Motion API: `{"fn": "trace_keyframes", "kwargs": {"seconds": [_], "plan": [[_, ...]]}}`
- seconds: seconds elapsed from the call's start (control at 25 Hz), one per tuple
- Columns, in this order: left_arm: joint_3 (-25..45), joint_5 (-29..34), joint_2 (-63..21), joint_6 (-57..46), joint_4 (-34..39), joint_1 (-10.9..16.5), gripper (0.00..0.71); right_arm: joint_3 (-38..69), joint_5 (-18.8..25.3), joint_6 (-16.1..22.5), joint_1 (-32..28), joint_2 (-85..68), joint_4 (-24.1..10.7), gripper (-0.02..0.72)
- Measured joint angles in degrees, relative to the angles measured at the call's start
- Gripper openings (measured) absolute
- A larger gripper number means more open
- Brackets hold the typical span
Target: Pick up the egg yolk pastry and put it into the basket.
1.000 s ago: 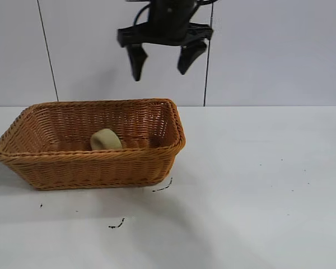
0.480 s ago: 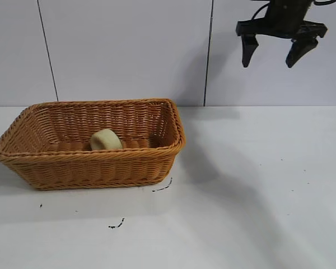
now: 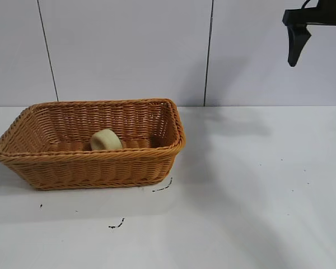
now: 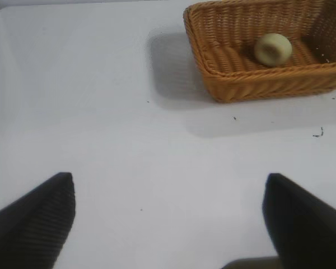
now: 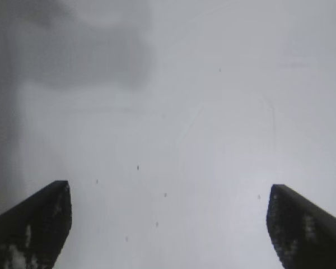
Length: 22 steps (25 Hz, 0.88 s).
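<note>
pastry: the egg yolk pastry (image 3: 106, 139) lay inside the basket (image 3: 95, 167) | right gripper (image 3: 319, 47): spread wide, empty, high up, well apart from the basket | left gripper (image 4: 168, 218): spread wide, empty, basket ahead | job looked done

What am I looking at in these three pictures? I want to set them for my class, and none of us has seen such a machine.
It is a robot with two arms at a white table, each ending in a two-fingered gripper. One picture is taken from outside, facing the way the arms reach; the other two come from cameras on each arm's wrist, looking down past its own dark fingers. On the table stands a woven basket with a small pale egg yolk pastry lying inside. The right gripper hangs open and empty, high at the right of the outside picture. The left gripper shows only in its own wrist picture, open and empty.
</note>
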Motion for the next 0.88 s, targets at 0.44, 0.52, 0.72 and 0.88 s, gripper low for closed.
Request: {"fn": "trace_keyframes", "kwargs": {"seconds": [0.44,0.52,0.72,0.88], "plan": [[0.0,0.0,0.0,0.0,0.0,0.0,0.693,37.56,0.23,-0.57,0.0,-35.05,0.3,0.677],[0.0,0.0,0.0,0.0,0.0,0.0,0.693,44.36,0.28,-1.22,0.0,-41.91,0.3,0.677],[0.0,0.0,0.0,0.0,0.0,0.0,0.693,57.99,-2.42,-1.34,0.0,-58.1,1.19,0.677],[0.0,0.0,0.0,0.0,0.0,0.0,0.693,67.13,-7.36,-1.34,0.0,-72.62,3.25,0.677]]}}
